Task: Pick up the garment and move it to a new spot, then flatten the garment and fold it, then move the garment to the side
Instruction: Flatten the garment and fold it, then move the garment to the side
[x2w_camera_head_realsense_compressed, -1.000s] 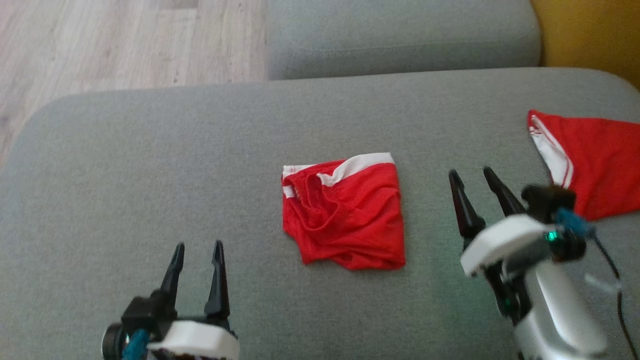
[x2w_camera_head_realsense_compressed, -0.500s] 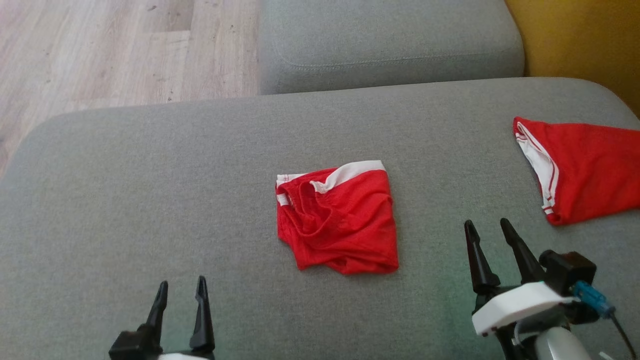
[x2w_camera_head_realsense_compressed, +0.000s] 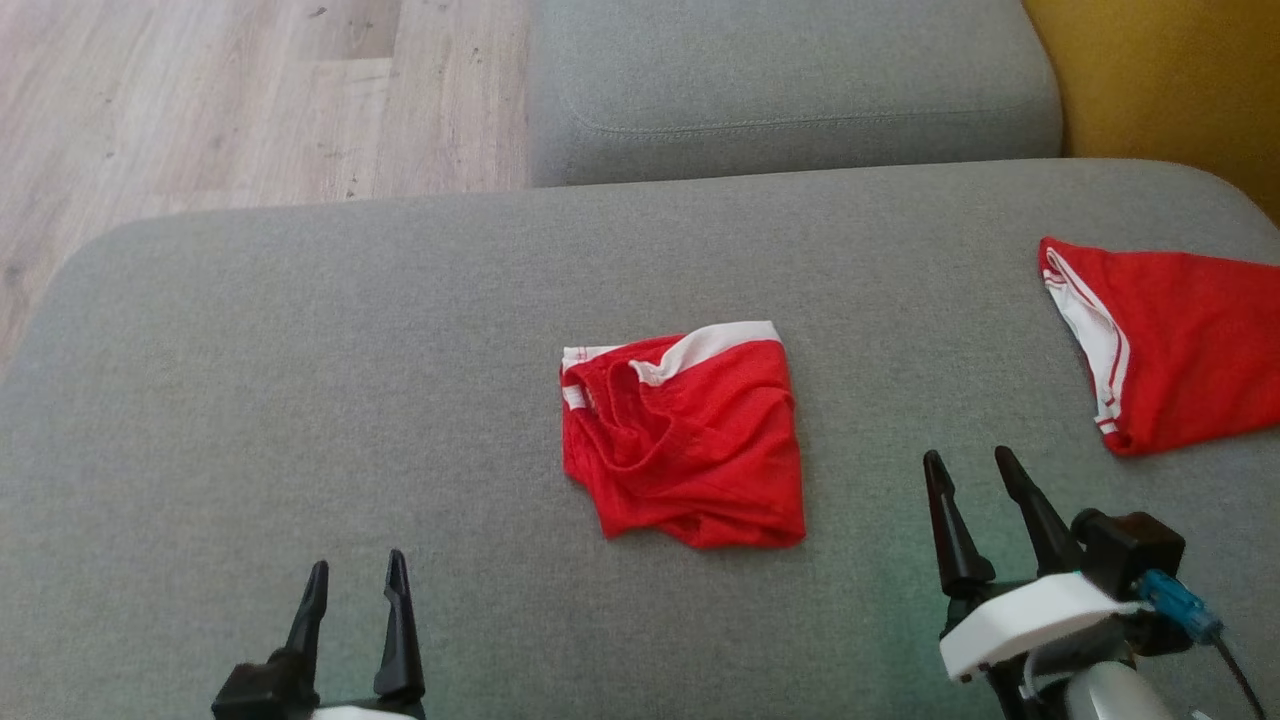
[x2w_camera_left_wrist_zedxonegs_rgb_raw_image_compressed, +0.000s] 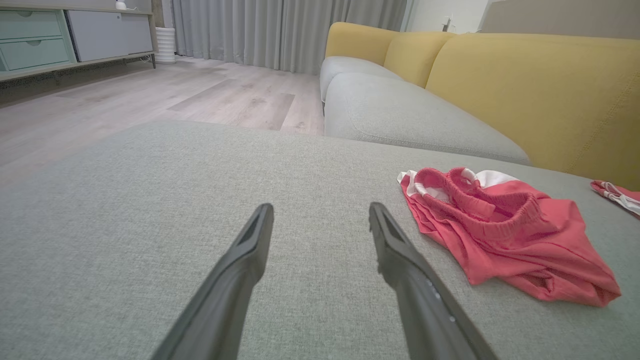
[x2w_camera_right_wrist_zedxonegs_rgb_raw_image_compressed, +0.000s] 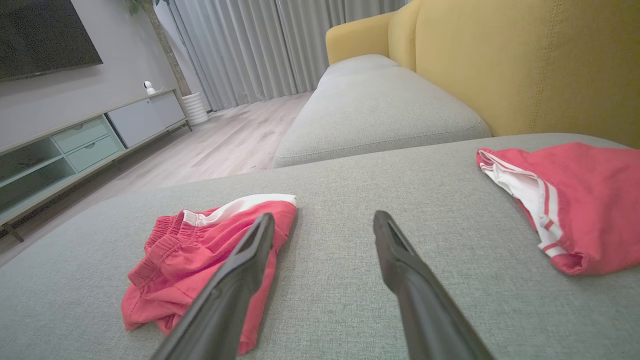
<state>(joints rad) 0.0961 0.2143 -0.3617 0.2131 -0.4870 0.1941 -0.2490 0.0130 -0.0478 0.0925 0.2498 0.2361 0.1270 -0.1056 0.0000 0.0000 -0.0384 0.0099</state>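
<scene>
Left hand (x2w_camera_head_realsense_compressed: 358, 560) and right hand (x2w_camera_head_realsense_compressed: 968, 453) spread, empty; pinch one layer and your folded garment (x2w_camera_head_realsense_compressed: 690, 435) probably unfolds.

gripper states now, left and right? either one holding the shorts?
left gripper: open, holding nothing, apart from the red shorts.
right gripper: open, holding nothing, over the grey cushion.
</scene>
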